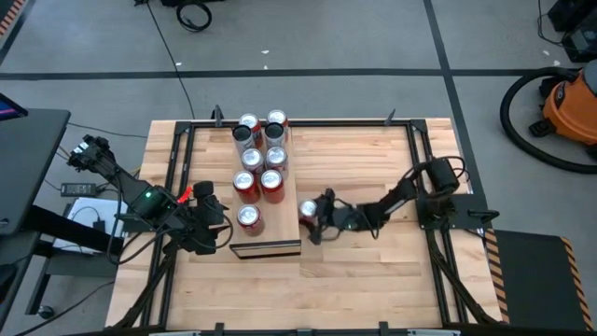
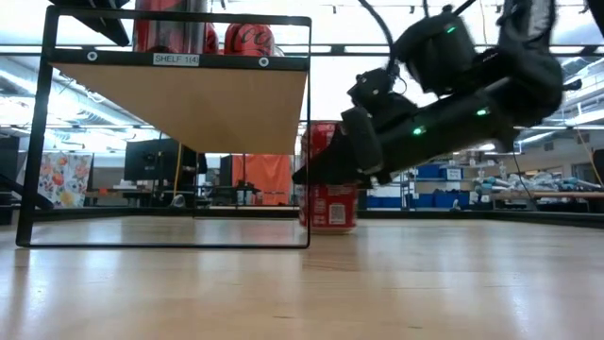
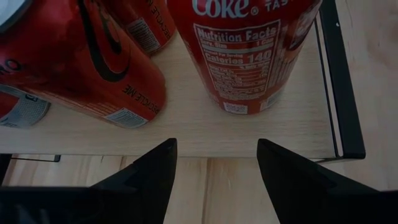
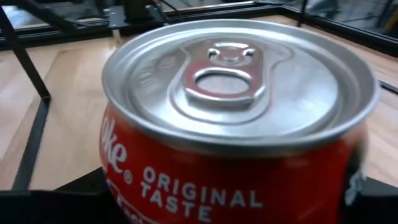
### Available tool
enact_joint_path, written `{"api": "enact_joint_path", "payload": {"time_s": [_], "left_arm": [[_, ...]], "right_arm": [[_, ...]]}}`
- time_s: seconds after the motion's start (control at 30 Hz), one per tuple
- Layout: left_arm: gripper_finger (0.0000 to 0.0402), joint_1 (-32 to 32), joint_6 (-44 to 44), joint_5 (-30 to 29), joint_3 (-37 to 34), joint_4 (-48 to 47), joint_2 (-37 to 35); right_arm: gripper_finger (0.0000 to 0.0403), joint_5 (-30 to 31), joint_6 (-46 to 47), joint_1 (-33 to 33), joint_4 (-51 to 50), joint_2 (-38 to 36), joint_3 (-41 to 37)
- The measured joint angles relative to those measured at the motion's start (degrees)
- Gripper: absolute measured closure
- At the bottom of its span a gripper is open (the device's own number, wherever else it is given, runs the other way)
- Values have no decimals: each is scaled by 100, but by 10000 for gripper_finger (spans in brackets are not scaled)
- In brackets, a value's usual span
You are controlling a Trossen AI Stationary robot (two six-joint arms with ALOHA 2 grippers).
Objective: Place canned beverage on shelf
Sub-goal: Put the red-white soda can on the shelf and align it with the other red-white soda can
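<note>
The shelf is a pale wood board raised on a black frame. Several red cans stand upright on its top. One more red can stands upright on the tabletop just right of the shelf's near end; it also shows in the high view. My right gripper is shut on this can. My left gripper is open and empty at the shelf's left side, near its near end, pointing at the cans on it. My right gripper holds the red can by its side wall, below the top rim, one finger on each side. The fingers come nearly level from the table's right, slanting slightly down. The can stands upright with its bottom on the tabletop.
A black frame rail runs around the slatted wooden tabletop. Bare tabletop lies right of and in front of the shelf. A bare patch of the shelf's top lies near its near end, in front of the cans.
</note>
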Motion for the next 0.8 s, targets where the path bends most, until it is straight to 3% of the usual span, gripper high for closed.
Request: {"api": "enact_joint_path", "payload": {"time_s": [0.23, 0.4, 0.5, 0.63, 0.8], "left_arm": [[168, 0, -85, 0, 2, 2, 0], [168, -1, -87, 0, 0, 0, 0], [168, 0, -87, 0, 2, 0, 0], [168, 0, -72, 0, 0, 0, 0], [168, 0, -1, 0, 0, 0, 0]], "right_arm": [[82, 1535, 975, 943, -158, 15, -14], [83, 2502, 927, 1439, -321, 30, -23], [67, 2508, 851, 1494, -232, 31, -22], [31, 1949, 759, 1391, -194, 28, -18], [6, 1914, 186, 1362, -157, -102, -18]]}}
